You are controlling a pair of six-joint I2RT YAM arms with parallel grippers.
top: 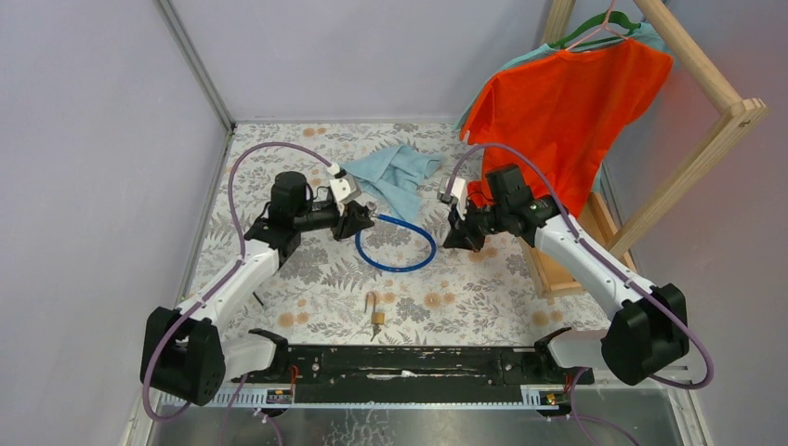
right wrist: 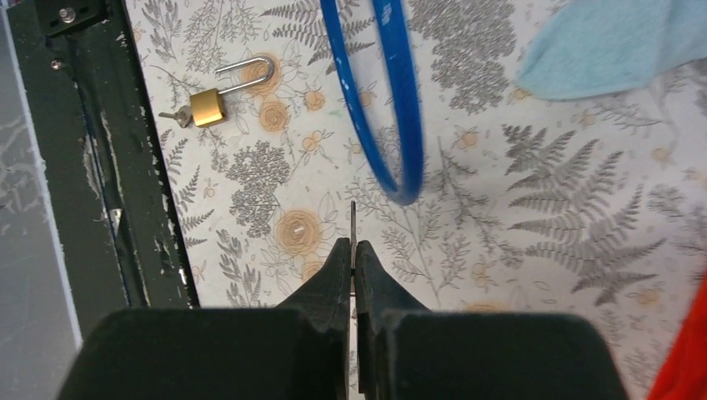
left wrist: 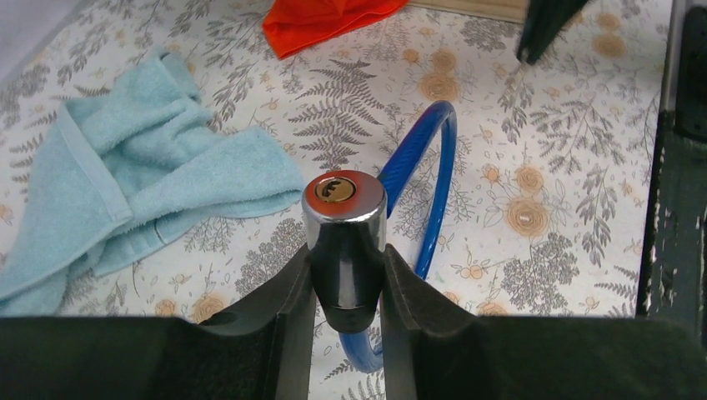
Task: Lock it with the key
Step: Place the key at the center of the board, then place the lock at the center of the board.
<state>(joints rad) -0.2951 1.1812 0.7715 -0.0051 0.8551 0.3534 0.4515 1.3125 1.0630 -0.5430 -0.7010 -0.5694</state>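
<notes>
Pinching a thin dark-grey metal key between its clenched black fingers, the right gripper hangs above the fern-and-flower printed tablecloth. The key shows edge-on as a narrow blade poking out past the fingertips. It is off the table, just short of the rounded bend of the blue cable and not touching it.

The left gripper grasps a stubby lock head, chrome at the top and black below, with a red ring and a brass keyhole on its end face. Its fingers press against both sides of the black lower part, and the keyhole is uncovered. The blue cable curves away from behind this lock head and hangs in a loop above the cloth between the two grippers. From the left wrist, the right gripper's tip sits at the far top right, well apart from the keyhole.

A crumpled light-blue towel lies beyond the loop. A small brass padlock with a silver shackle rests near the black rail at the table's near edge. An orange T-shirt hangs from a wooden rack at the right.
</notes>
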